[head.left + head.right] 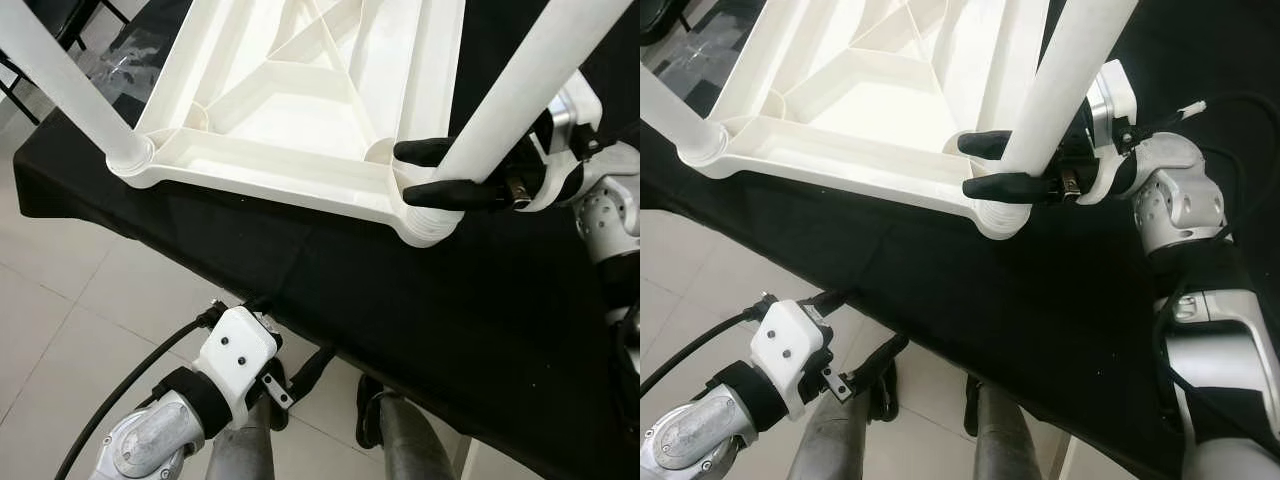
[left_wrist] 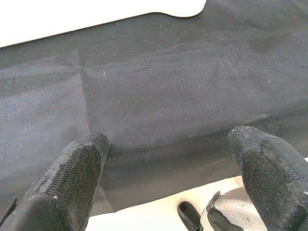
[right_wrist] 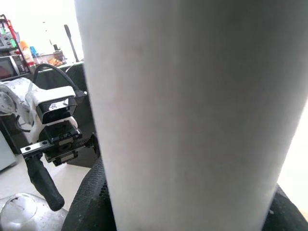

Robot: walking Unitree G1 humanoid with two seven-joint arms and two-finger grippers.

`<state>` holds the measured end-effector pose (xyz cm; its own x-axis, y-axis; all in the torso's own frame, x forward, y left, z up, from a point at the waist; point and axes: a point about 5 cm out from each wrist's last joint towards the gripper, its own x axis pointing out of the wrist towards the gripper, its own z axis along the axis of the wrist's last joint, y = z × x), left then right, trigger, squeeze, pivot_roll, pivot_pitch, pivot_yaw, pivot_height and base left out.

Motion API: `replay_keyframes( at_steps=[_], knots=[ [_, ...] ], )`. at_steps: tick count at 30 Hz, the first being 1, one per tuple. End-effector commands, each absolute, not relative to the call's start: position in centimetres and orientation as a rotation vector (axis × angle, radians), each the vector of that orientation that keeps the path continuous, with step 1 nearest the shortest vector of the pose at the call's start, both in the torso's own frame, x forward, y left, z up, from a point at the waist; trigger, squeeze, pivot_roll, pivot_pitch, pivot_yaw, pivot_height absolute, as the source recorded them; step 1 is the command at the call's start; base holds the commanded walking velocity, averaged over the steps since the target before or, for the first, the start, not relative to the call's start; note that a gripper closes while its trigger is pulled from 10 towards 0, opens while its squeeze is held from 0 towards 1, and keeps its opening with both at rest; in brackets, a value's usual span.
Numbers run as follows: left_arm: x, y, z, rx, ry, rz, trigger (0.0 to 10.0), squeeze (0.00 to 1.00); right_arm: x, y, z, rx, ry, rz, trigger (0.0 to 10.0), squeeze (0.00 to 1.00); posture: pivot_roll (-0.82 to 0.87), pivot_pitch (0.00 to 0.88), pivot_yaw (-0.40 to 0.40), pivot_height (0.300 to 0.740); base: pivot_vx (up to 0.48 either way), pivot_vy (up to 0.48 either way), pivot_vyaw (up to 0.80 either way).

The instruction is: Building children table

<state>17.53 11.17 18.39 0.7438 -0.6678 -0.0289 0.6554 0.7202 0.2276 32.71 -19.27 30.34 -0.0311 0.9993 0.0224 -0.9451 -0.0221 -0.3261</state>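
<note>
White table top (image 1: 300, 120) and leg (image 1: 520, 85); plain black cloth (image 1: 430, 320).

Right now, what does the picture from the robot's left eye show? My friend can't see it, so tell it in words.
The right gripper clamps a white table leg standing in the corner socket of an upside-down white tabletop on a black cloth. Another leg stands in the other near corner. The left gripper is held at the table's near edge.
</note>
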Motion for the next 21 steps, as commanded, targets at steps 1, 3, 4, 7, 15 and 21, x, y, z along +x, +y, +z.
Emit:
replay_keyframes(
  at_steps=[1,3,4,7,15,21],
  knots=[
    [17.1,11.0,18.1,0.239,-0.033,-0.756,10.0,0.00,33.0,-19.1,27.5,-0.230,-0.168,1.587,10.0,0.00,0.17,0.478,0.013,0.740,0.000,0.000,0.00],
    [17.1,10.9,18.1,0.239,-0.035,-0.758,10.0,0.00,33.2,-19.0,27.4,-0.247,-0.180,1.577,10.0,0.00,0.17,0.478,0.013,0.740,0.000,0.000,0.00],
    [17.1,10.9,18.1,0.239,-0.035,-0.759,10.0,0.00,33.2,-18.9,27.4,-0.250,-0.184,1.575,10.0,0.00,0.17,0.478,0.013,0.740,0.000,0.000,0.00],
    [17.1,10.9,18.1,0.241,-0.036,-0.759,10.0,0.00,33.4,-18.9,27.5,-0.247,-0.195,1.566,10.0,0.00,0.17,0.478,0.013,0.740,0.000,0.000,0.00],
    [17.1,10.8,18.1,0.250,-0.042,-0.770,10.0,0.00,34.0,-19.0,27.1,-0.282,-0.178,1.526,10.0,0.00,0.17,0.463,0.009,0.740,0.000,0.000,0.00],
    [17.1,10.8,18.2,0.250,-0.042,-0.766,10.0,0.00,33.5,-18.7,26.3,-0.354,-0.167,1.542,10.0,0.00,0.17,0.467,0.008,0.740,0.000,0.000,0.00]
  ],
)
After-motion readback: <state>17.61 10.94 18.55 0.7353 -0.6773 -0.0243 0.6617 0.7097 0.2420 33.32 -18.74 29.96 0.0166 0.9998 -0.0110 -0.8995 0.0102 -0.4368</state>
